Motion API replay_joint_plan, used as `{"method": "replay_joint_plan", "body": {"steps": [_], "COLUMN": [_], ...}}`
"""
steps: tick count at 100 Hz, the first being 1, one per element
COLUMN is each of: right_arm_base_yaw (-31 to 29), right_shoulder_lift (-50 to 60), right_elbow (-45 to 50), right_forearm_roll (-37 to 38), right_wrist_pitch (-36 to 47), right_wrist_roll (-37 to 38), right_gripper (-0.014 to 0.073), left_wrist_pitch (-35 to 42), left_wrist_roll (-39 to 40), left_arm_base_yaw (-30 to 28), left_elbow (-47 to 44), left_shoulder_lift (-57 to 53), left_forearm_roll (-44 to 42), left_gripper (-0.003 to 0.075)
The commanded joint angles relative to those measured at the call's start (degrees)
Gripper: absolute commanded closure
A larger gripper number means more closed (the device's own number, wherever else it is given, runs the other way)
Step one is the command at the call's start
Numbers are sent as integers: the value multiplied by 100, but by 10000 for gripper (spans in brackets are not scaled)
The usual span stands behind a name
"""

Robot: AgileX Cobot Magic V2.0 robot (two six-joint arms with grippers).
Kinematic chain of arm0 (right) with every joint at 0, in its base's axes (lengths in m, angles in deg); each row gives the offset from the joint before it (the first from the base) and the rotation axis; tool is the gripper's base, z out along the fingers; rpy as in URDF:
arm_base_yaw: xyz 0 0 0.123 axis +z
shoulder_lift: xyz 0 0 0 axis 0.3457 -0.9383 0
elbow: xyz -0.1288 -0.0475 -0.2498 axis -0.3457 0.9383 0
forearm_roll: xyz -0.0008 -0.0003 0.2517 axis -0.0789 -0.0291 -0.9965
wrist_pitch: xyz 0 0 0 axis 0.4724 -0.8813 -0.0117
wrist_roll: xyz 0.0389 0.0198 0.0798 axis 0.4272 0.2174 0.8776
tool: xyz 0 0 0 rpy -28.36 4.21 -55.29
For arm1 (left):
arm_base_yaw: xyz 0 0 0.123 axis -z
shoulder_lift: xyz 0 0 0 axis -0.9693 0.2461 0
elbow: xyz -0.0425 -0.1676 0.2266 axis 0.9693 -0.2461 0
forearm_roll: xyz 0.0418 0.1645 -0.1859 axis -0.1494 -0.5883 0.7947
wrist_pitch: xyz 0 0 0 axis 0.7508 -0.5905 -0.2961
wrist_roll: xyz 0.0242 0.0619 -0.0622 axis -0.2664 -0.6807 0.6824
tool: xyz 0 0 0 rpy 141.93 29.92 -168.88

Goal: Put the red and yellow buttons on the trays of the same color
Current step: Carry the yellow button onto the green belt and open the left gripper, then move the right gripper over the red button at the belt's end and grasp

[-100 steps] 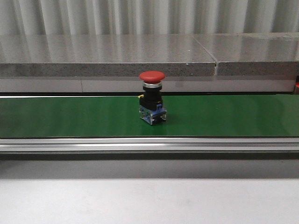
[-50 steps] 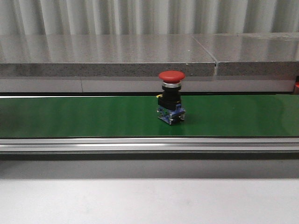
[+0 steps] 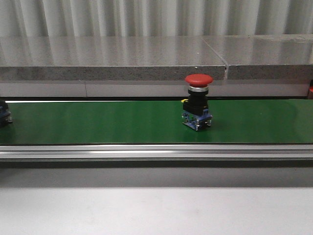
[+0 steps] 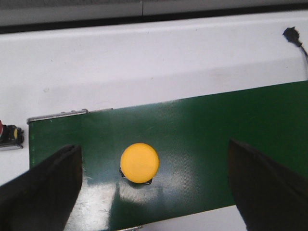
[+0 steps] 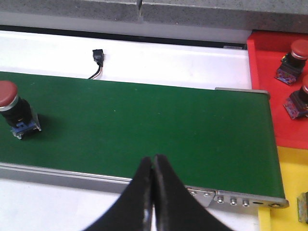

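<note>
No readable text anywhere. Red button (image 3: 198, 106) cap plain, no legend. Yellow button (image 4: 139, 162) cap blank. Green belt (image 3: 98, 122) unmarked. Red tray (image 5: 269, 72), yellow tray (image 5: 284, 192): no labels, numbers, brands.

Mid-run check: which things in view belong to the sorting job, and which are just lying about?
Job:
red button on the green belt
yellow button on the belt
red tray, two red buttons in it
yellow tray

Lying about:
black cable connector
grey stone ledge
</note>
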Motion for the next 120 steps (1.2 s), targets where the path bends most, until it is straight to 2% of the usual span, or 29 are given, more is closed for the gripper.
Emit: {"method": "replay_joint_plan", "body": {"steps": [1,28,40,62,87,108,115,120], "right_arm_base_yaw": [3,3,3,3,3,3,3,3], "right_shoulder_lift": [12,12,12,12,12,6,6,6], "right_elbow": [-132,-132,-132,-132,-132,-132,-132,-132], "right_forearm_roll": [-30,-30,-30,-30,-30,-30,-30,-30], "right_wrist_pitch": [355,366,366,366,366,323,277,250], "right_wrist_roll": [-56,-56,-56,-56,-56,-56,-56,-56], "right_gripper": [710,710,710,710,710,701,644,559], "left_wrist_pitch": [440,1049,1171,1305,1320,1404,1402,1402], "left_wrist_roll": [-19,-19,-19,-19,-19,-19,-19,-19], "left_arm_base_yaw": [64,64,64,64,64,64,64,64], "left_elbow": [47,-966,-1514,-2412,-2755,-2755,-2755,-2755], "left_shoulder_lift": [-488,-1712,-2251,-3169,-3634,-3634,-3634,-3634], "left_forearm_roll": [108,98,98,98,98,98,98,98], "left_gripper": [134,137,195,451,741,740,740,740]}}
